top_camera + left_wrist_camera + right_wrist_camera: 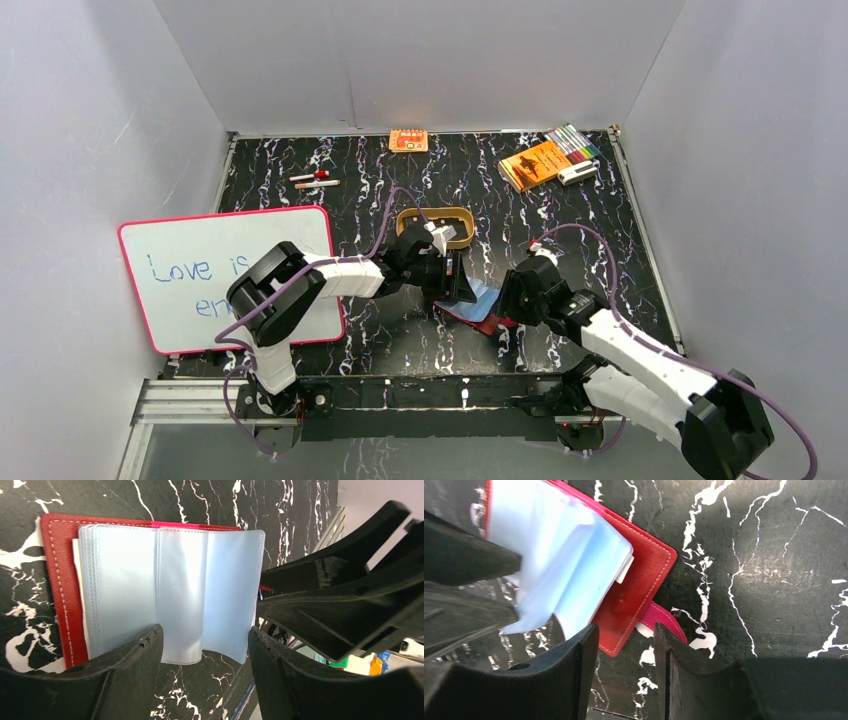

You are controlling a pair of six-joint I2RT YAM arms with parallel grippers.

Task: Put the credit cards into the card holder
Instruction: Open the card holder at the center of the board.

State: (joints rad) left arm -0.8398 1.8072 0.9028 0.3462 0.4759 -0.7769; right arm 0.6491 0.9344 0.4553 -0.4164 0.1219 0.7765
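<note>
The card holder (pixel 478 306) lies opened flat on the black marbled table (pixel 520 205), between the two arms' jaws and just in front of the tan oval tray (pixel 436 228). Its dark red cover faces down and its pale blue, see-through card sleeves (pixel 182 590) are fanned out on top.

The left jaws stand wide apart and released, holding nothing. From the left wrist, the lower edge of the sleeves sits in the gap between them, and the left tip overlaps the sleeve nearest the red cover. I cannot tell whether it touches.

The right jaws are also parted and hold nothing. They hover at the holder's corner, with the red corner in the gap between the two tips and the pink snap tab (pixel 665 623) just beyond the right tip. A thin white edge (pixel 625 572) shows from under the sleeves; whether it is a card I cannot tell.
</note>
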